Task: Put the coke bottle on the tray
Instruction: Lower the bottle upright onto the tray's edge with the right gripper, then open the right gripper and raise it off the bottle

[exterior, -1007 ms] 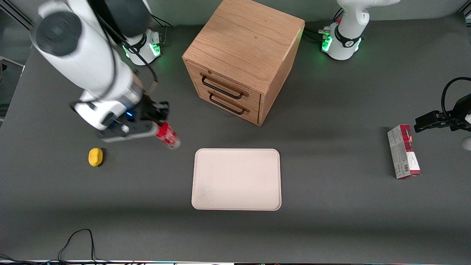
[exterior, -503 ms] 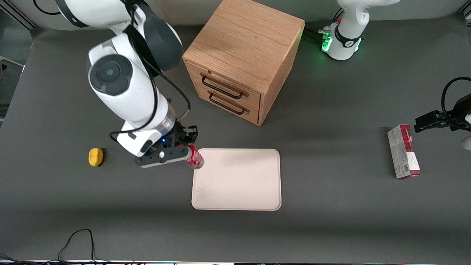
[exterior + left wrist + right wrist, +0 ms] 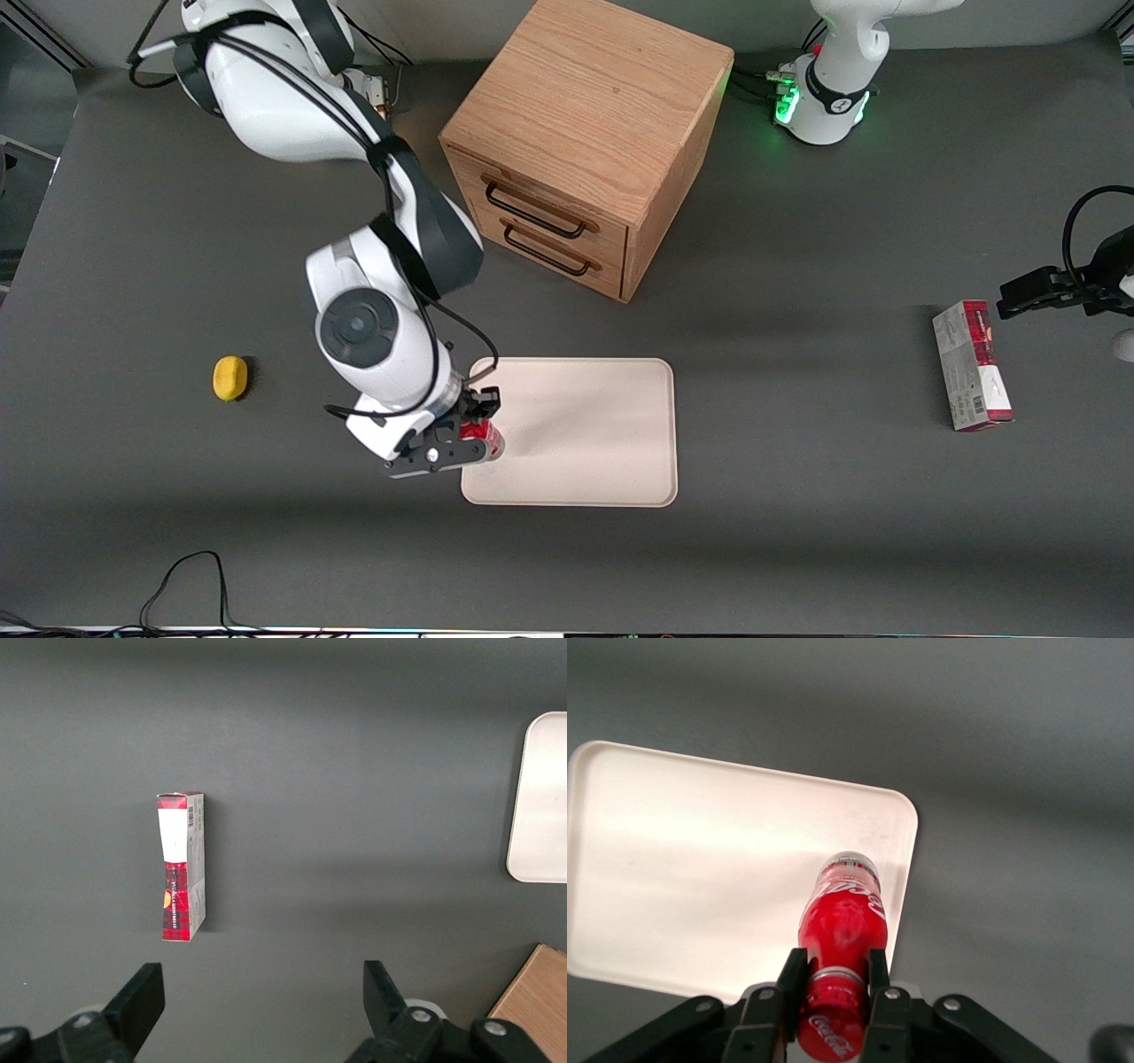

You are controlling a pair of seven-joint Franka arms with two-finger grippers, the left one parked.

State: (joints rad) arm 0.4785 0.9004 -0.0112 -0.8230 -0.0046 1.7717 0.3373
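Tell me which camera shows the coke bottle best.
The right wrist view: the coke bottle fills the middle, clamped in the gripper over the tray. The front view shows only a red sliver under the arm. The left wrist view misses it.

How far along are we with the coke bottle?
Done: the end effector is shut on the coke bottle and has it above the tray, at the edge toward the working arm. In hand: the carry. Left: set it down and let go; its base looks not yet seated.
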